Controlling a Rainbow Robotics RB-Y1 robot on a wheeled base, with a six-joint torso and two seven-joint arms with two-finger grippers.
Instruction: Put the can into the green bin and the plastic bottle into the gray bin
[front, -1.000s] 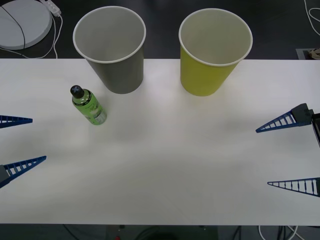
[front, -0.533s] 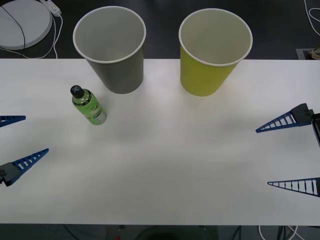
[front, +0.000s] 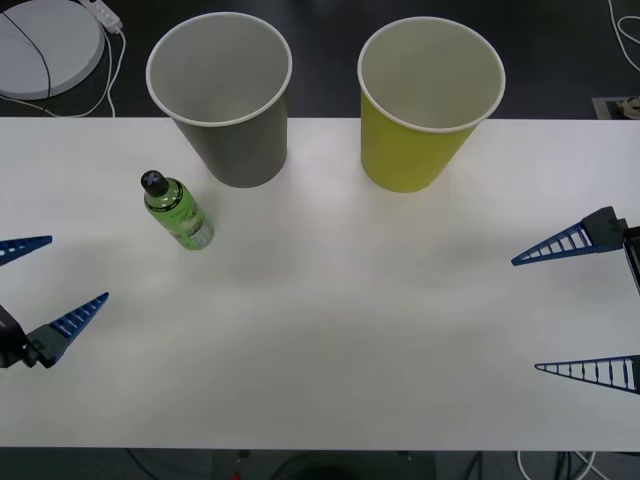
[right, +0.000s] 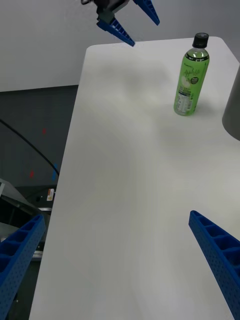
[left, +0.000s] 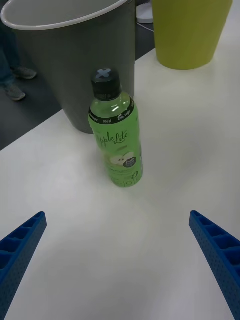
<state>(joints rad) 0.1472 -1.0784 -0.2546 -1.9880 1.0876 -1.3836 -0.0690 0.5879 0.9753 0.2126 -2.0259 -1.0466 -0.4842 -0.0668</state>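
Observation:
The plastic bottle (front: 178, 211) is small and bright green with a black cap, and it stands upright on the white table (front: 330, 320) at the left. Just behind it is the gray bin (front: 224, 95), with the green bin (front: 425, 100) to its right. The can is out of view. My left gripper (front: 78, 268) is open near the table's left edge, short of the bottle. In the left wrist view the bottle (left: 116, 145) stands ahead of the gripper (left: 117, 215), in front of the gray bin (left: 70, 65). My right gripper (front: 525, 315) waits open at the right edge.
A white round disc (front: 45, 45) with a cable lies on the dark floor behind the table's left corner. Both bins stand at the table's far edge. The right wrist view shows the bottle (right: 191, 80) far off and the left gripper (right: 146, 34) beyond it.
My left gripper has shifted inward over the table toward the bottle and turned slightly. The right gripper, the bottle and both bins have stayed put.

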